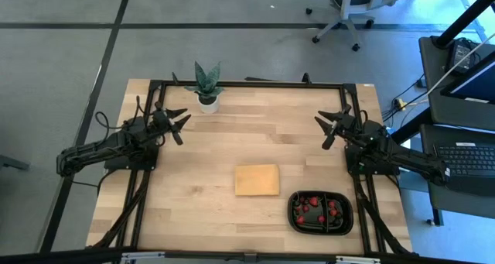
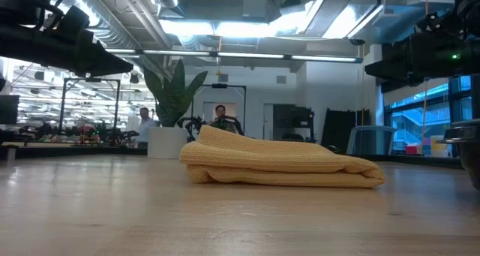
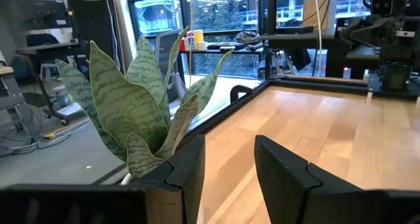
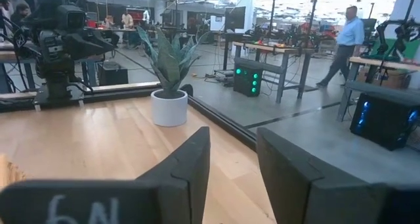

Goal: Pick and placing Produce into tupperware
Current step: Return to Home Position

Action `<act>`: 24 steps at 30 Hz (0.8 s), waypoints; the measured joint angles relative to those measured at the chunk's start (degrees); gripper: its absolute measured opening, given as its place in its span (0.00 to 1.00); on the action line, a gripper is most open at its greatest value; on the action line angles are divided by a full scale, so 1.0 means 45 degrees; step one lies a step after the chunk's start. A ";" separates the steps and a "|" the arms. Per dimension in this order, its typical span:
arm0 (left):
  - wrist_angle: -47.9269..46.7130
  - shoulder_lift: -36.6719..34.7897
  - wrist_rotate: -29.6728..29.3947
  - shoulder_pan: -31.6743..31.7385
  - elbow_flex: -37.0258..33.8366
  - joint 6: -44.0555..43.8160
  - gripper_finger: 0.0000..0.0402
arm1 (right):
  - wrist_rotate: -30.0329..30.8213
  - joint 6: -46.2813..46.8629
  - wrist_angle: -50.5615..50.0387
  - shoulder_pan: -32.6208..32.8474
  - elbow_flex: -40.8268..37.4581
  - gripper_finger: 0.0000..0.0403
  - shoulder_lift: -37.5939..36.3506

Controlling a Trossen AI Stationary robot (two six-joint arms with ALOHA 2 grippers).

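Note:
The black two-compartment tray sits near the table's near right corner, resting flat on the wood. Several small red and dark berries lie inside it. My left gripper is open and hovers over the far left of the table, beside the potted plant. My right gripper is open and hovers over the far right of the table, well away from the tray. Neither holds anything. Both wrist views show open fingers with bare air between them.
A potted spiky green plant stands at the far edge, close to my left gripper. A folded tan cloth pad lies mid-table, left of the tray. A black frame runs along the table's far edge. People move in the room beyond.

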 joint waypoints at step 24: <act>-0.0015 0.0000 -0.0007 0.0000 0.0000 0.0005 0.31 | 0.0010 0.0206 0.0005 0.0000 0.0005 0.32 -0.0004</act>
